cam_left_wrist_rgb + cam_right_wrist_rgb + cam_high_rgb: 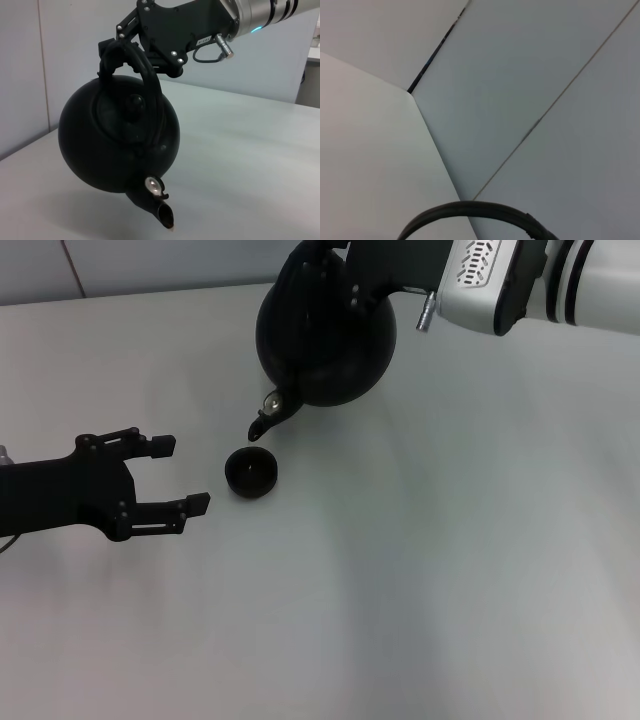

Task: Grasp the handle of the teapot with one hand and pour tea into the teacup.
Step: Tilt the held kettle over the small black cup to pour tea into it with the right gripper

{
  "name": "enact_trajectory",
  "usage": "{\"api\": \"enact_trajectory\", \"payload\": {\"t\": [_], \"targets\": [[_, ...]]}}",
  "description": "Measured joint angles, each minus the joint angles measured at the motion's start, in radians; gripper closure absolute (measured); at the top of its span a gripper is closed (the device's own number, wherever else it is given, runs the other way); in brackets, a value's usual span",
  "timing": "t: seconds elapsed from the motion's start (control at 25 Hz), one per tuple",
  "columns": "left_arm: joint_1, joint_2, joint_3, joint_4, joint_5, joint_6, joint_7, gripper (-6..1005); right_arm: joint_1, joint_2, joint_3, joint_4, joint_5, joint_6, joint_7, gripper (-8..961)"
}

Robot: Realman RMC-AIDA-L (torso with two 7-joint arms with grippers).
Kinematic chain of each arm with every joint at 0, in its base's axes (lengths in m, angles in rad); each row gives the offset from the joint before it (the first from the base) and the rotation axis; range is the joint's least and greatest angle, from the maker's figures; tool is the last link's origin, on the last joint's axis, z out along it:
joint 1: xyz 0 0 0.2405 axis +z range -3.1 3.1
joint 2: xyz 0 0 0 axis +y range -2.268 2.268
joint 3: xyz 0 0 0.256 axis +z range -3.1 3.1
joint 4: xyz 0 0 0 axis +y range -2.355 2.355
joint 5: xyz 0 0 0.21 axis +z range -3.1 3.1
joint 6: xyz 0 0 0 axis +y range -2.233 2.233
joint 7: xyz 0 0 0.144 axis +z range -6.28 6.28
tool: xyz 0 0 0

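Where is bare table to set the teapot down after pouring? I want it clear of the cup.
Bare table lies right of the teacup and toward the near edge. Crowded: teapot, held by the right gripper, hangs over the cup; the open left gripper waits beside it.

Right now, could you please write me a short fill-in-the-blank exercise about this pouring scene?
1. The right claw grips the teapot by its ____.
2. The teapot's spout points down toward the ____.
3. The left claw beside the teacup is ____.

Missing words: handle; teacup; open
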Motion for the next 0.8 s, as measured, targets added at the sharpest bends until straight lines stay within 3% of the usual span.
{"api": "enact_trajectory", "payload": {"t": [0.8], "targets": [[0.005, 0.0, 0.0, -0.003, 0.0, -0.011, 0.0, 140, -0.001, 0.002, -0.025, -0.012, 0.002, 0.002, -0.028, 866]]}}
